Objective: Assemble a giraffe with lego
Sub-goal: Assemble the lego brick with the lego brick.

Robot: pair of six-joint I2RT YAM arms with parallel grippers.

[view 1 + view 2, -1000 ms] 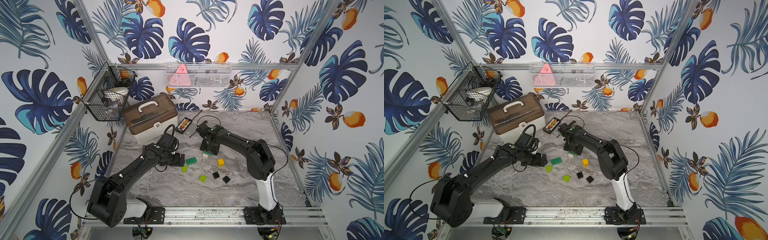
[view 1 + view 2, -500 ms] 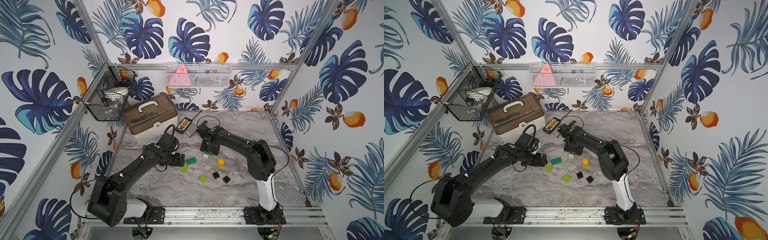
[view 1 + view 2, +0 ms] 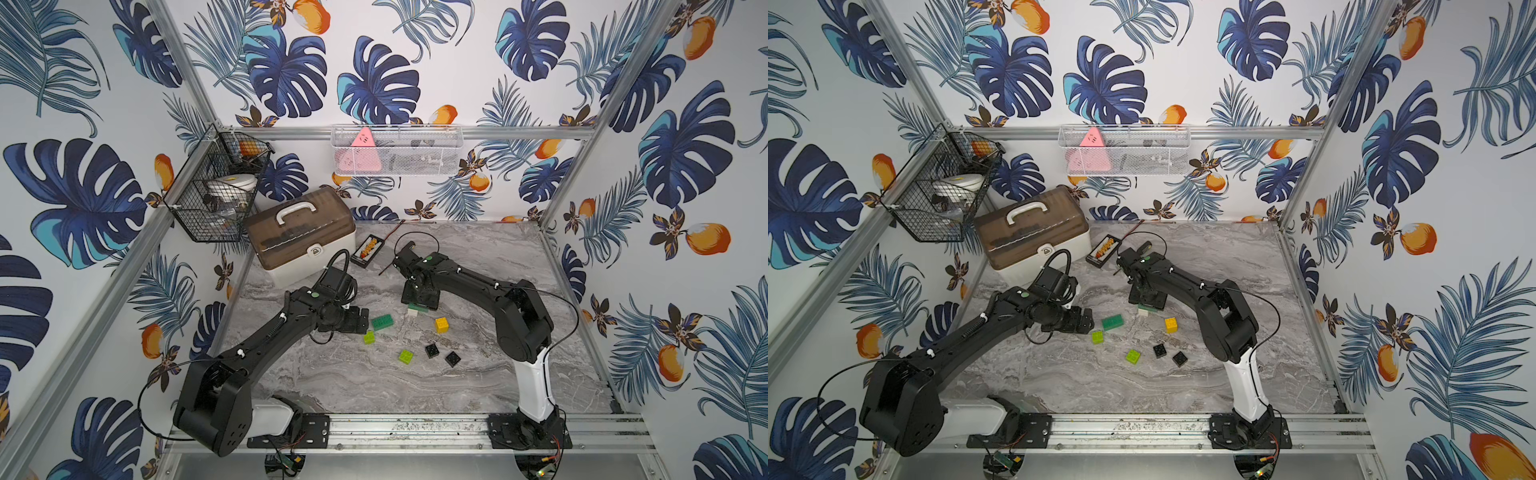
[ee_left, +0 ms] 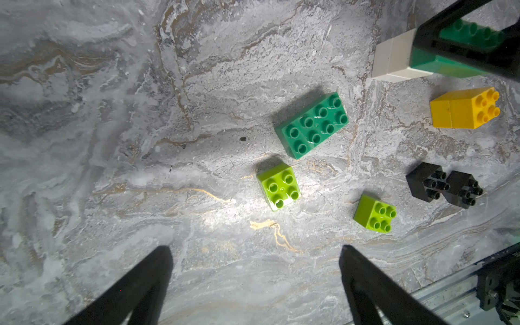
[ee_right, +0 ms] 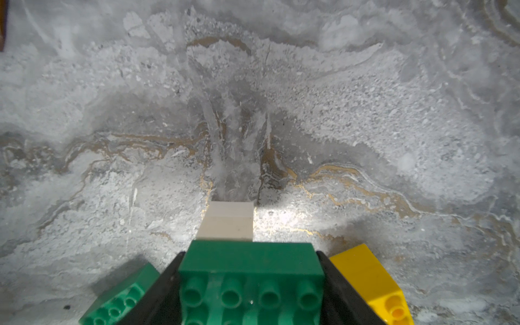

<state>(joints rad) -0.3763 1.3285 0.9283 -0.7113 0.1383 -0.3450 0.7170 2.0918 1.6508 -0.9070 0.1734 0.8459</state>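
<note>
My right gripper (image 5: 250, 284) (image 3: 419, 303) is shut on a dark-green lego brick (image 5: 250, 264), studs toward its camera. Two joined white bricks (image 5: 228, 222) (image 4: 394, 57) hang under it, down at the marble tabletop; this is a joined piece of the giraffe. My left gripper (image 4: 254, 250) (image 3: 362, 320) stands open and holds nothing. Just past its tips lie a loose dark-green brick (image 4: 312, 123) (image 3: 382, 322) and a lime brick (image 4: 278, 187) (image 3: 369, 337). Another lime brick (image 4: 375, 213) (image 3: 406, 356), two black bricks (image 4: 427, 183) (image 3: 452, 358) and a yellow piece (image 4: 464, 108) (image 3: 441, 324) lie between the arms.
A brown-lidded case (image 3: 301, 232) stands at the back left, with a small abacus-like item (image 3: 365, 251) beside it. A black wire basket (image 3: 216, 187) hangs on the left wall and a white mesh shelf (image 3: 395, 151) on the back wall. A metal rail (image 3: 415, 428) runs along the front.
</note>
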